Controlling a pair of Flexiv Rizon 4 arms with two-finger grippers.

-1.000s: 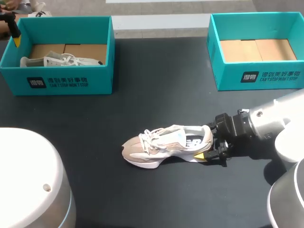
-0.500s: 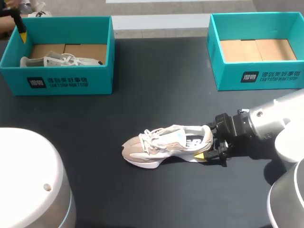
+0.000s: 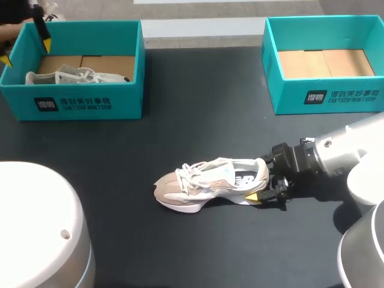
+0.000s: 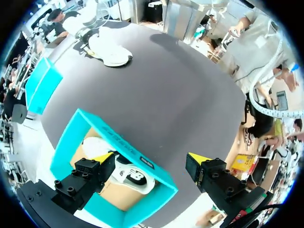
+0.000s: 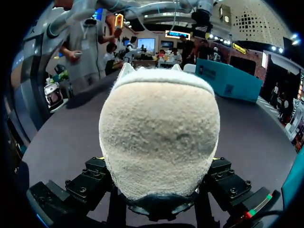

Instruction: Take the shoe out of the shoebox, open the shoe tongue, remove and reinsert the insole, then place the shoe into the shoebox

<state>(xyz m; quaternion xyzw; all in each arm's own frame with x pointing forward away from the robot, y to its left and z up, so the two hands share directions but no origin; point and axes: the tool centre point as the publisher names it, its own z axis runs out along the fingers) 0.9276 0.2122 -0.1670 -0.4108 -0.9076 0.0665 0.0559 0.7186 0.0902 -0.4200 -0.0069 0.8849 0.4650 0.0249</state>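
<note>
A beige and white shoe (image 3: 207, 183) lies on its sole mid-table, toe pointing left. My right gripper (image 3: 262, 180) is shut on its heel from the right; one yellow tip shows under the heel's near side. In the right wrist view the fuzzy heel (image 5: 159, 133) fills the space between the fingers of the right gripper (image 5: 159, 164). My left gripper (image 3: 25, 53) hangs open over the back left corner of the left teal shoebox (image 3: 90, 105). In the left wrist view the left gripper (image 4: 149, 159) straddles that shoebox's (image 4: 116, 140) wall, above a second shoe (image 4: 130, 175) inside.
A second teal shoebox (image 3: 327, 99) stands at the back right with only bare cardboard inside. The other shoe (image 3: 78, 77) lies in the left box. Black tabletop (image 3: 204, 120) stretches between the boxes and around the shoe.
My left gripper has moved to the right and farther back above the left box's corner. The right gripper and the shoe have stayed in place.
</note>
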